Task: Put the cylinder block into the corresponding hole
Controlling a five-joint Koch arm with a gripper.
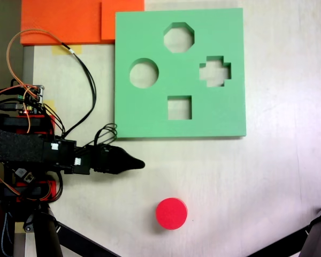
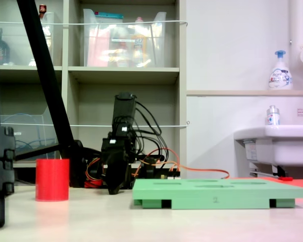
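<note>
1. Your hand (image 1: 140, 164) sits low over the worktop (image 1: 246, 182), pointing steeply down at it, and holds nothing. In both fixed views its jaws line up into a single dark tip, so you cannot tell whether it is released or clenched.
2. The cylinder block (image 1: 172, 213) stands upright on its flat end, apart from the hand and well apart from the green board (image 1: 150, 115). In a fixed view it (image 2: 52, 179) stands alone with free space all round, which should leave you room to close on its curved side.
3. The corresponding hole (image 1: 144, 73) is the plain round cutout, on the side of the board nearest the arm's base in the top-down view. An octagonal cutout (image 1: 178, 37), a cross-shaped one (image 1: 214, 71) and a square one (image 1: 179, 107) share the board, so aim for the round one.
4. The board lies flat and, seen from the side, rests on short feet with gaps beneath, so I judge a hard push could shift it.
5. The task looks unstarted: the block is not yet gripped.
6. The worktop is pale and smooth. An orange sheet (image 1: 64, 21) lies at its far edge, touching the board's corner.
7. Behind stand shelves (image 2: 121, 70) with clear bins, a sink (image 2: 275, 143) and a soap bottle (image 2: 280, 70).
</note>
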